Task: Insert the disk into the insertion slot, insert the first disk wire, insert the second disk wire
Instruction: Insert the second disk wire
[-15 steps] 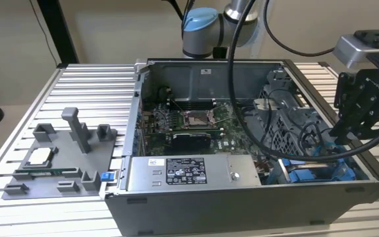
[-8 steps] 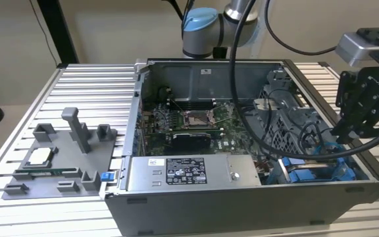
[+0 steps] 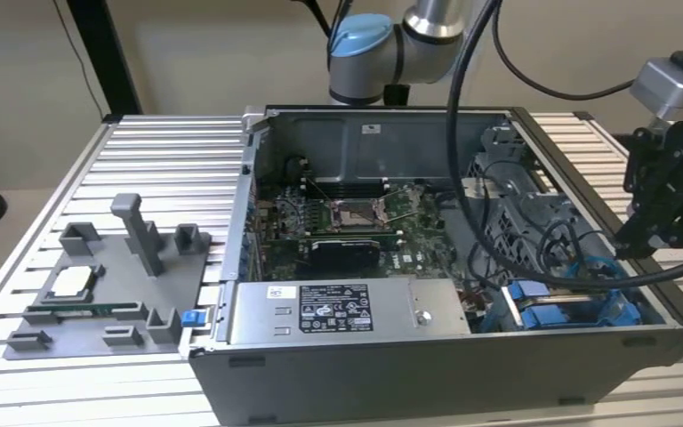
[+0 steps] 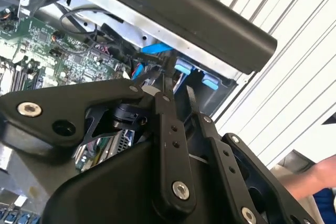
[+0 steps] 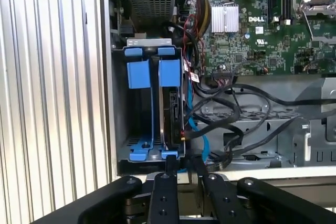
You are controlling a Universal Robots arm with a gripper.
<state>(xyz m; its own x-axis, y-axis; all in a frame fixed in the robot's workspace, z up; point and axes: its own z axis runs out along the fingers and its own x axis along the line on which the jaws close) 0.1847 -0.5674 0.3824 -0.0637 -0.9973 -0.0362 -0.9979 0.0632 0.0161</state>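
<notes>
The black two-fingered gripper (image 5: 184, 162) hangs over the open computer case (image 3: 437, 374), its fingers (image 5: 169, 167) parted by a narrow gap with nothing seen between them. Just beyond them, the first wrist view looks straight down into the insertion slot (image 5: 140, 153), a grey metal drive bay with blue plastic rails and two blue tabs side by side. One disk (image 5: 172, 114) in its blue carrier stands on edge in the bay's compartment nearer the green motherboard (image 5: 252, 40). One blue cable (image 5: 192, 129) and several black ones loop beside it. The exterior view adds one grey labelled power-supply box (image 3: 341, 311) and, farther off on the ribbed aluminium table (image 3: 164, 142), one grey fixture tray (image 3: 92, 302). The second wrist view catches a person's hand (image 4: 312, 177) beyond the case.
</notes>
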